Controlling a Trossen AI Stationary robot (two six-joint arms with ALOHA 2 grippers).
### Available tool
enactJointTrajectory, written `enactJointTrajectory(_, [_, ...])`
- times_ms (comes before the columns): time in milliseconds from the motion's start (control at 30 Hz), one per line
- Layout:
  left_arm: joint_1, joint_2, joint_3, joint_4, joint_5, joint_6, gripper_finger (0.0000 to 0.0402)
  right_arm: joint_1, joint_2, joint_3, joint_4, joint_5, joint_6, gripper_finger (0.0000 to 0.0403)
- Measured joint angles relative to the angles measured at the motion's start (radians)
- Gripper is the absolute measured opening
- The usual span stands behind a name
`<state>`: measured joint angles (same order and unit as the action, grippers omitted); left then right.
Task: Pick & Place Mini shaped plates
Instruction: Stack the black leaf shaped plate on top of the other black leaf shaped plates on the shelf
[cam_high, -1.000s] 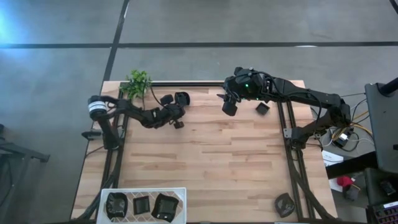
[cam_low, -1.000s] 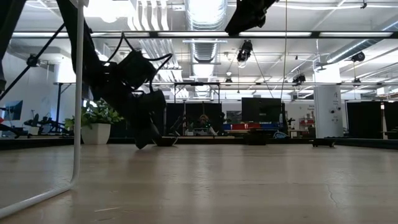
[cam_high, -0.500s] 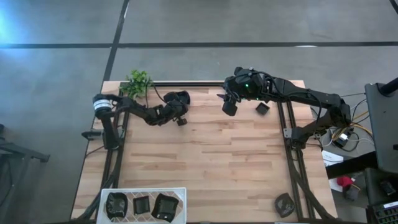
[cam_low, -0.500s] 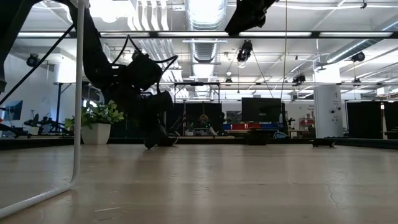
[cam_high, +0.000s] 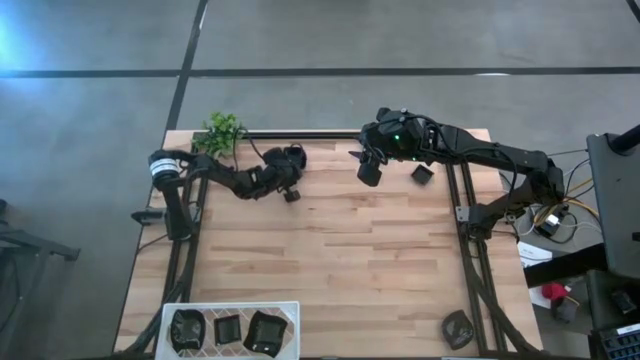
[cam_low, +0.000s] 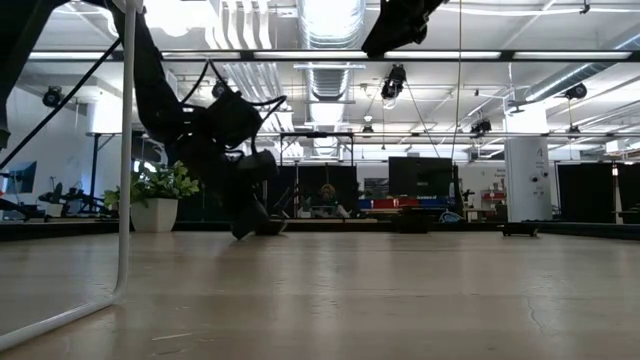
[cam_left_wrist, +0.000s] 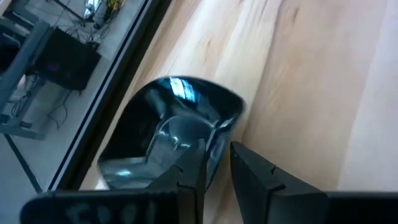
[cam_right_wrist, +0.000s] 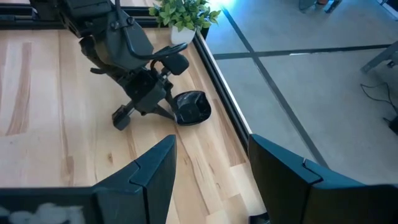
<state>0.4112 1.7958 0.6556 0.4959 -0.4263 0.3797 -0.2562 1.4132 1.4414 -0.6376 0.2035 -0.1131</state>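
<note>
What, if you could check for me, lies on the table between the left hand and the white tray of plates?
Only bare wood lies between the left hand and the white tray, as the high view shows.

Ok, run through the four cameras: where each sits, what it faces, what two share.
High: overhead, straight down on the table; both arms, tray of plates.
Low: table height, level across into the room; left arm over a plate.
Left wrist: on the left arm, facing the glossy plate; left gripper astride its rim.
Right wrist: on the right arm, facing the far edge; open right gripper in front.
Shared: both wrist views show that plate.
</note>
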Motion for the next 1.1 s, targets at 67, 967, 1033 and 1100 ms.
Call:
enactJointTrajectory(67, [0.000, 0.000, 0.003, -0.004, -0.001, 0.002, 0.0070, 0.000, 0.000, 0.000, 0.000, 0.000, 0.000, 0.0196])
enactJointTrajectory(967, [-0.119, -0.145, 0.103, -0.333, -0.023, -0.027, 0.0000, 0.000, 0.000, 0.000, 0.023, -0.002, 0.009, 0.0196])
enactJointTrajectory(1033, [-0.155, -0.187, 0.103, -0.369, -0.047, -0.039, 0.0000, 0.000, 0.000, 0.000, 0.022, -0.002, 0.009, 0.0196])
enactJointTrajectory(1100, [-0.195, -0.233, 0.103, -0.419, -0.089, -0.043, 0.0000, 0.000, 0.000, 0.000, 0.021, -0.002, 0.009, 0.0196])
